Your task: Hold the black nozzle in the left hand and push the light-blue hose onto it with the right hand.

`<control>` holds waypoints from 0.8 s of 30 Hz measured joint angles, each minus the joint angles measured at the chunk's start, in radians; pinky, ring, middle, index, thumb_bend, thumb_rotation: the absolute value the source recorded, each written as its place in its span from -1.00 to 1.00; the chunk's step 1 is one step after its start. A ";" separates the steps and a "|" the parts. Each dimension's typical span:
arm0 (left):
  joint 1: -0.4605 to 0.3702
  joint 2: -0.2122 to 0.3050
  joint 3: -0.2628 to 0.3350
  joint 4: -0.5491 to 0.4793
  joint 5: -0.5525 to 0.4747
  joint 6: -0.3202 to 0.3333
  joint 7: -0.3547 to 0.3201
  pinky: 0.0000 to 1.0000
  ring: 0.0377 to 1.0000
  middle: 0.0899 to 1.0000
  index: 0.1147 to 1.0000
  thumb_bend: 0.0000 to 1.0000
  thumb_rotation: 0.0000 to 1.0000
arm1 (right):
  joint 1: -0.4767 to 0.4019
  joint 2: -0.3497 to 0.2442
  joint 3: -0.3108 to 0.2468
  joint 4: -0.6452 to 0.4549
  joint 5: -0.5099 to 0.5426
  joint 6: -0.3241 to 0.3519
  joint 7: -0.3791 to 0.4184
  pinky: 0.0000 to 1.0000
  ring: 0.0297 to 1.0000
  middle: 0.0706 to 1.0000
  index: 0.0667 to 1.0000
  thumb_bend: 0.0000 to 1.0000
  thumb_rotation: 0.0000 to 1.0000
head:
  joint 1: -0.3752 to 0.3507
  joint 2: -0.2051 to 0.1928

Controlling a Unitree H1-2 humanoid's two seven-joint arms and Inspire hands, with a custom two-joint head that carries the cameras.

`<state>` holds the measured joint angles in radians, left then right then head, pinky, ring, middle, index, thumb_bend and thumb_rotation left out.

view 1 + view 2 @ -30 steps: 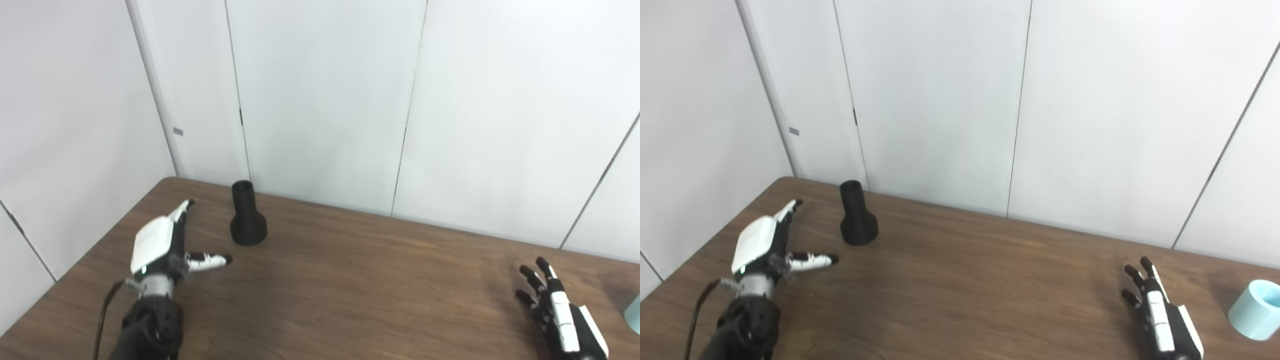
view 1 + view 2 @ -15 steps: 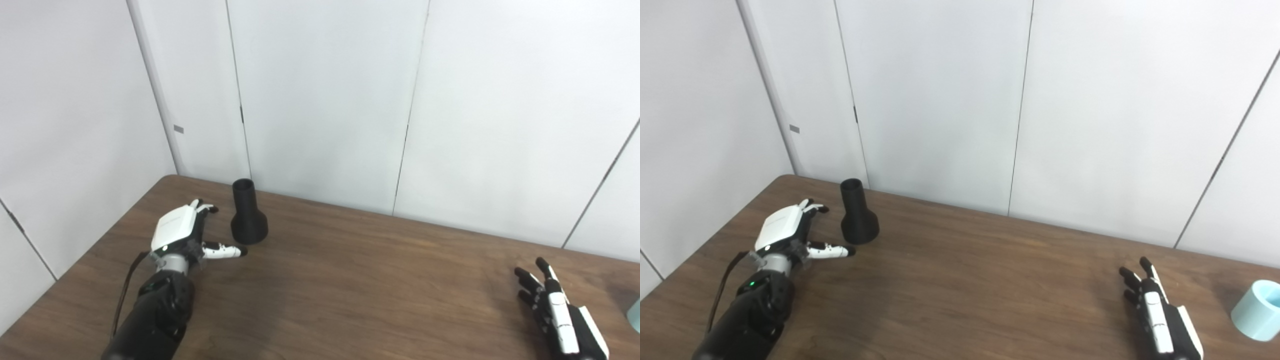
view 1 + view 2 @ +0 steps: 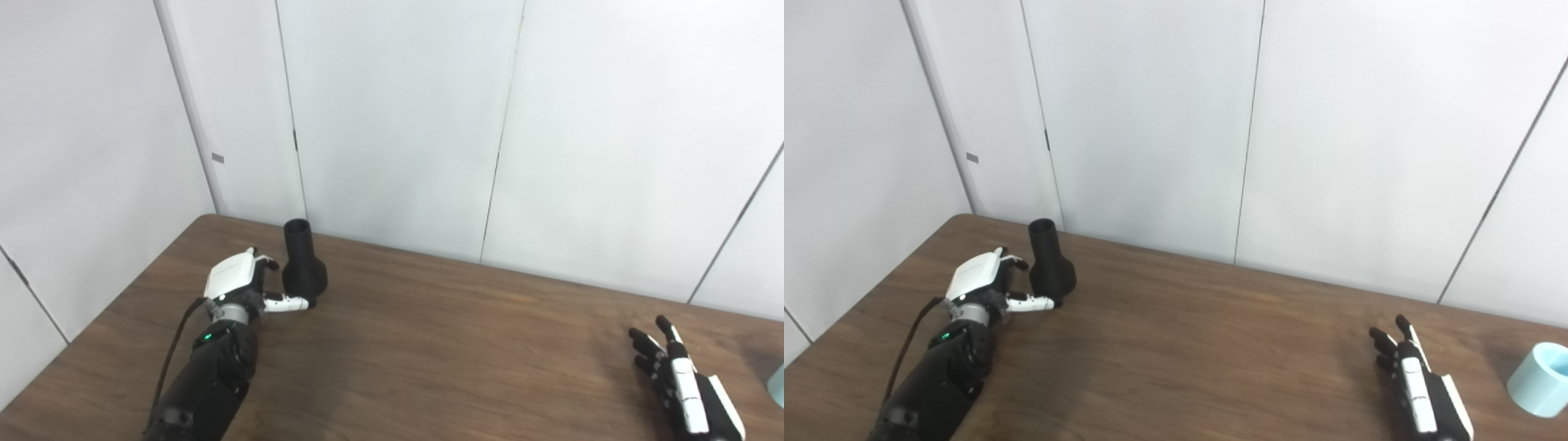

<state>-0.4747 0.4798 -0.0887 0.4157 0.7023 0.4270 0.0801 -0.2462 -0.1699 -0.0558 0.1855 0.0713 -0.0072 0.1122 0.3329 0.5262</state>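
one black nozzle (image 3: pixel 303 269) is seen upright near the far left corner of the tabletop (image 3: pixel 429 343), its wide flared base down and its narrow open neck pointing up. its lower left side is partly covered by the left hand (image 3: pixel 242 285), so the base's contact with the wood cannot be made out fully there. the left hand is placed just beside the nozzle, with the fingers (image 3: pixel 1013 263) curled toward its neck on the far side and the thumb stretched along the front of its base, apparently touching it. a full grasp is not shown: the fingers are partly spread around the nozzle, and whether it is actually gripped cannot be told. the left arm (image 3: pixel 937 373) is seen as a dark forearm with a small green light and a black cable along it, cut off by the bottom edge.

one light-blue hose (image 3: pixel 1537 380) is seen as a short upright cylinder at the far right of the tabletop, well apart from the nozzle. in the left eye view only a sliver of it is shown at the right edge. the right hand (image 3: pixel 1418 380) is laid low over the tabletop near the hose but apart from it, with the fingers extended and spread and nothing held. its wrist is cut off by the bottom edge.

behind the tabletop, plain white wall panels (image 3: pixel 392 122) are seen.
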 measured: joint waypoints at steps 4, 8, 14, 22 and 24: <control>-0.036 -0.005 -0.017 0.030 -0.001 0.003 -0.001 1.00 1.00 1.00 0.64 1.00 -0.16 | 0.002 0.003 0.000 -0.005 -0.004 0.000 -0.001 1.00 0.84 0.72 1.00 -0.12 1.00 | -0.003 0.009; -0.042 -0.021 -0.021 0.030 -0.023 -0.005 -0.001 1.00 1.00 1.00 0.68 1.00 -0.21 | 0.004 0.008 0.000 -0.014 -0.008 0.009 -0.005 1.00 0.84 0.72 1.00 -0.11 1.00 | -0.003 0.011; -0.042 -0.027 -0.037 0.030 -0.028 -0.004 -0.002 1.00 1.00 1.00 0.66 1.00 -0.23 | 0.006 0.008 0.001 -0.018 -0.016 0.012 -0.010 1.00 0.79 0.71 1.00 -0.11 1.00 | -0.005 0.020; -0.045 -0.028 -0.048 0.029 -0.030 -0.004 -0.005 1.00 0.99 0.94 0.59 1.00 -0.33 | 0.007 0.009 0.000 -0.031 -0.013 0.032 -0.011 1.00 0.80 0.71 1.00 -0.13 1.00 | -0.011 0.032; -0.048 -0.028 -0.053 0.029 -0.030 -0.004 -0.005 1.00 0.97 0.91 0.57 1.00 -0.35 | 0.008 0.009 0.000 -0.034 -0.013 0.036 -0.012 1.00 0.81 0.71 1.00 -0.14 1.00 | -0.011 0.034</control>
<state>-0.5223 0.4516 -0.1420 0.4452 0.6727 0.4232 0.0750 -0.2385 -0.1606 -0.0555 0.1517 0.0586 0.0286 0.1007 0.3221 0.5599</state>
